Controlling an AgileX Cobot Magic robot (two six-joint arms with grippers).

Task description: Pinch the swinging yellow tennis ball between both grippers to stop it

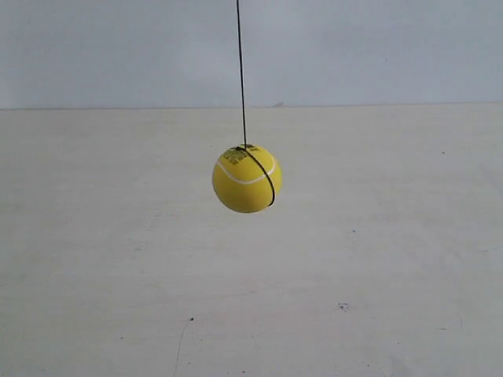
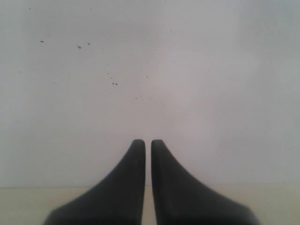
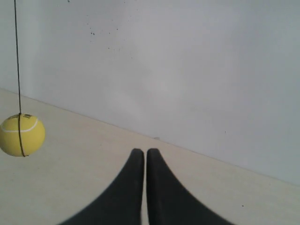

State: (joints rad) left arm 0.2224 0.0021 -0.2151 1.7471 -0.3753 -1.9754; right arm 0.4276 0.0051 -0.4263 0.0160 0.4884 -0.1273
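Observation:
The yellow tennis ball [image 1: 247,179] hangs from a thin dark string [image 1: 241,75] above the pale table, near the middle of the exterior view; a white seam and a dark band cross it. Neither arm shows in that view. In the right wrist view the ball [image 3: 21,136] hangs far off to one side of my right gripper [image 3: 145,152], which is shut with nothing held. My left gripper [image 2: 148,143] is shut too, facing a bare wall; the ball is out of its view.
A pale beige tabletop [image 1: 377,275] stretches under the ball to a light grey wall [image 1: 377,47] behind. The wall [image 2: 187,70] carries small dark specks.

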